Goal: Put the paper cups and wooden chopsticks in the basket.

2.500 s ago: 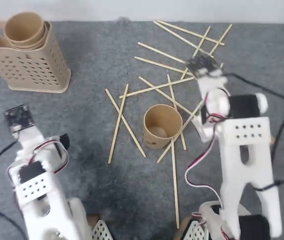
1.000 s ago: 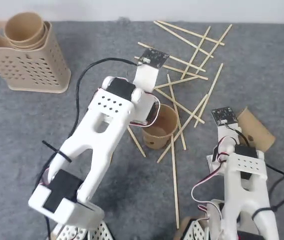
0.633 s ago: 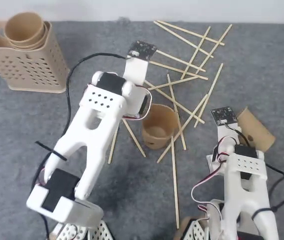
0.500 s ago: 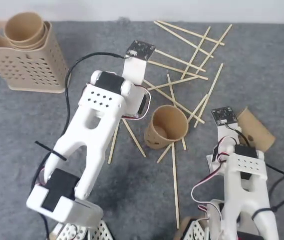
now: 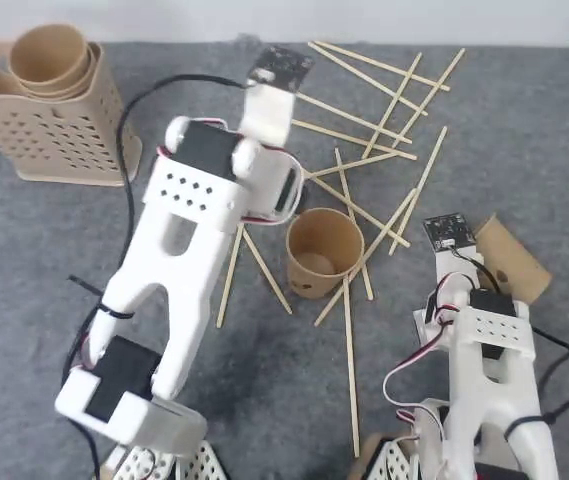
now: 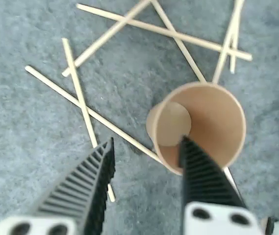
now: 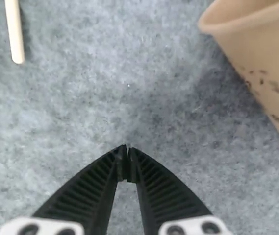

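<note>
A brown paper cup (image 5: 324,250) stands mouth up among scattered wooden chopsticks (image 5: 364,120) on the grey carpet. My left gripper (image 6: 147,141) hangs open just above and beside this cup (image 6: 203,127). One finger (image 6: 200,169) overlaps the cup's rim, and carpet, a chopstick (image 6: 83,105) and part of the cup show between the fingers. A second paper cup (image 5: 509,260) lies on its side by the right arm (image 5: 479,335). My right gripper (image 7: 128,148) is shut low over bare carpet, with that cup (image 7: 262,58) beside it. The beige basket (image 5: 64,135) stands far left.
Stacked paper cups (image 5: 52,55) sit in the basket. Chopsticks cross each other from the middle to the far right, and one long stick (image 5: 350,350) runs toward the near edge. The left arm (image 5: 184,260) stretches across the carpet between basket and cup.
The left arm swung out over the cup, and is still stretched out. The cup tipped half a second ago and stands level again. The right arm folded back.
</note>
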{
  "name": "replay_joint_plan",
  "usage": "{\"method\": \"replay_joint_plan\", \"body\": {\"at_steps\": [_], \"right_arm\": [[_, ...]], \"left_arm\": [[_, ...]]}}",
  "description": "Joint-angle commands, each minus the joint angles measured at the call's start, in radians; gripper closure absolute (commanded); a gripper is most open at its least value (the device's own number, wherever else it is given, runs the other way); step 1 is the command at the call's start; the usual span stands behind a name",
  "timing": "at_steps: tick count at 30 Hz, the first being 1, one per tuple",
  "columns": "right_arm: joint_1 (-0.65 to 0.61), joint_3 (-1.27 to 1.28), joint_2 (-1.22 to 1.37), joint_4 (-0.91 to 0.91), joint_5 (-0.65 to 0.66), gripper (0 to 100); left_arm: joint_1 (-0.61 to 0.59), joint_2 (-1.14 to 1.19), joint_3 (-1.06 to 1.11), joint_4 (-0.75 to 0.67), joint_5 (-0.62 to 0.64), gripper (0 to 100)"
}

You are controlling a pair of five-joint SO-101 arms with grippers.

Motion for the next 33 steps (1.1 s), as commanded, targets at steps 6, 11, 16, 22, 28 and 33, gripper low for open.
{"method": "replay_joint_plan", "body": {"at_steps": [6,11,16,22,28,33], "right_arm": [[0.01,-0.005,-0.036,-0.008,0.012,99.1],[0.01,0.002,-0.039,-0.008,0.012,99.1],[0.01,0.002,-0.039,-0.008,0.012,99.1],[0.01,0.003,-0.039,-0.008,0.012,99.1],[0.01,0.003,-0.039,-0.008,0.012,99.1],[0.01,0.003,-0.039,-0.01,0.012,99.1]], "left_arm": [[0.046,-0.005,0.211,-0.17,0.012,77],[0.049,-0.006,0.43,-0.336,0.012,77],[0.052,-0.011,0.498,-0.4,0.012,94],[0.015,-0.069,0.437,-0.333,0.005,99],[-0.114,-0.192,0.323,-0.247,0.008,99],[-0.244,-0.281,0.246,-0.218,0.014,99]]}}
